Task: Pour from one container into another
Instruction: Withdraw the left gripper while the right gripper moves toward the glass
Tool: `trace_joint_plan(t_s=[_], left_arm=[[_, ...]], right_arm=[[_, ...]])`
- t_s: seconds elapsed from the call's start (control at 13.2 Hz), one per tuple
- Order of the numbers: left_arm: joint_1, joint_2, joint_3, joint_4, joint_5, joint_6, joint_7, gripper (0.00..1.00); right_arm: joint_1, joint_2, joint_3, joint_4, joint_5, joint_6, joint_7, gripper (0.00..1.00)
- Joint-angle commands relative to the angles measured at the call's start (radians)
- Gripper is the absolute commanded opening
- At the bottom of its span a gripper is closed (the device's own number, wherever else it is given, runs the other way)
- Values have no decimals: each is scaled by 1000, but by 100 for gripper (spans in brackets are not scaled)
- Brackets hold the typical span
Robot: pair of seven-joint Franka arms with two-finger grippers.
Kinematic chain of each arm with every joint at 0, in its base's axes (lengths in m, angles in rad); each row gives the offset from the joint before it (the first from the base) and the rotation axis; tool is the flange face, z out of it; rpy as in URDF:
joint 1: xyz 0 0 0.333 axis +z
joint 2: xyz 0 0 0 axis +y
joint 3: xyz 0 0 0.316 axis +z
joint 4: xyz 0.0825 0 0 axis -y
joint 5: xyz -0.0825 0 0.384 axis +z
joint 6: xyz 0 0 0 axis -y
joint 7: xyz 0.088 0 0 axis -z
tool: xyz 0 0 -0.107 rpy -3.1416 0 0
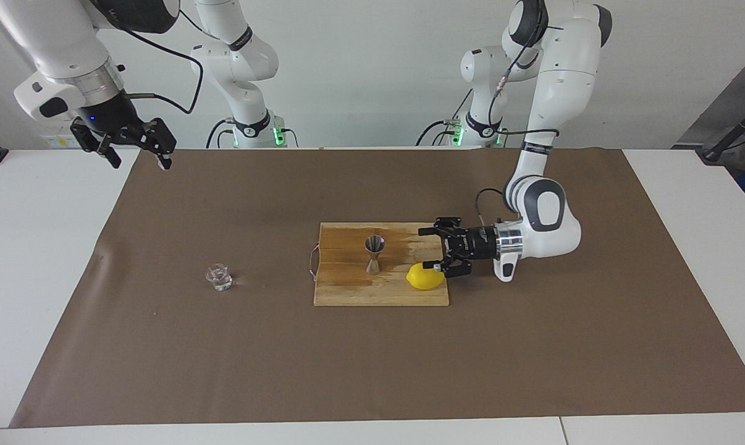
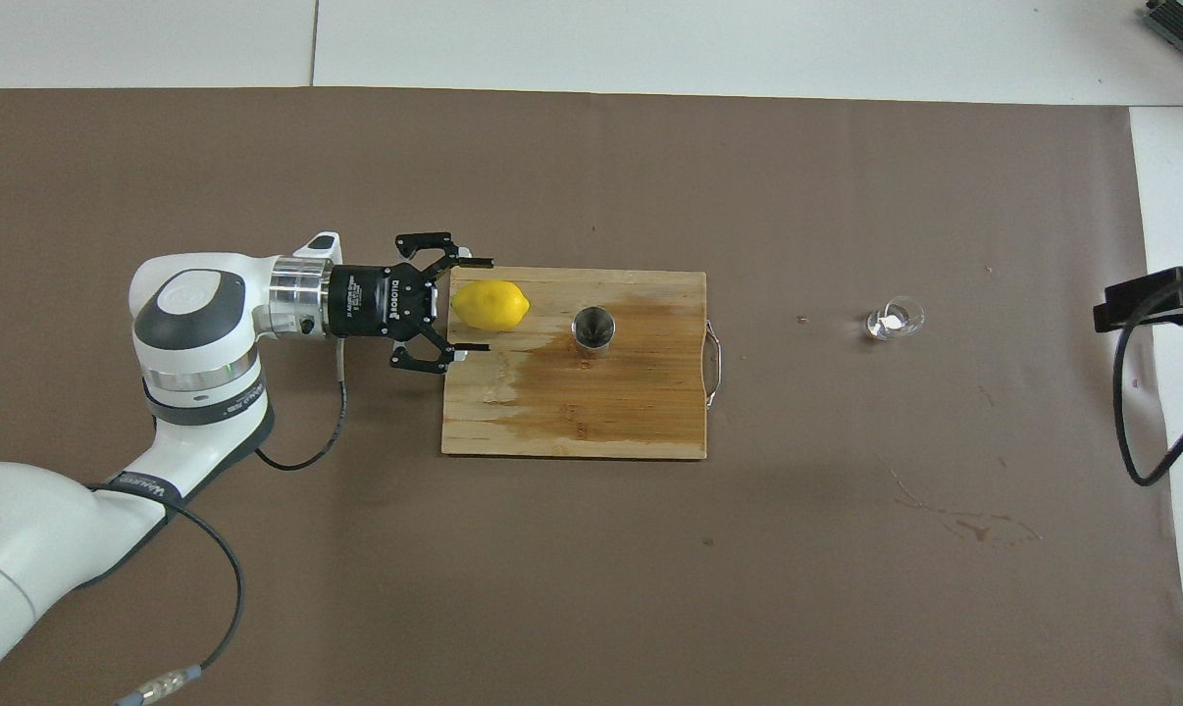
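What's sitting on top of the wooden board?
On the wooden board stand a steel jigger, upright, and a yellow lemon by the edge. A dark wet-looking stain spreads around the jigger. What the jigger holds cannot be seen.

Steel jigger [image 1: 374,253] upright on board [image 1: 348,290]; glass cup [image 1: 218,277] apart.
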Motion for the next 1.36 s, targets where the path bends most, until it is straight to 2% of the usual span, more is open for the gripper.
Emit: trace_joint_plan(t_s=[0.0,0.15,0.3,0.53,0.76,0.98,1.14,1.29], left_arm=[[81,-40,1,65,195,-68,-35,100],[112,-47,17,135,332,-118,-33,100],[107,-56,59,211,454,-180,-21,100],[92,-92,93,306,629,-241,-1,100],[86,-180,97,317,798,-246,113,100],[74,-244,96,319,997,-242,325,100],[66,-273,91,319,1115,-226,455,100],[15,-301,91,322,1215,-186,499,100]], right_arm=[[-13,28,2,8,70,33,-108,100],[-22,48,2,8,127,59,-160,100],[-28,85,0,5,204,105,-297,100],[-94,148,-1,-23,357,189,-541,100],[-193,231,-1,-56,526,223,-863,100],[-221,267,-1,-136,621,311,-1096,100],[-256,300,-1,-170,710,317,-1262,100],[-275,317,-1,-199,746,317,-1387,100]])
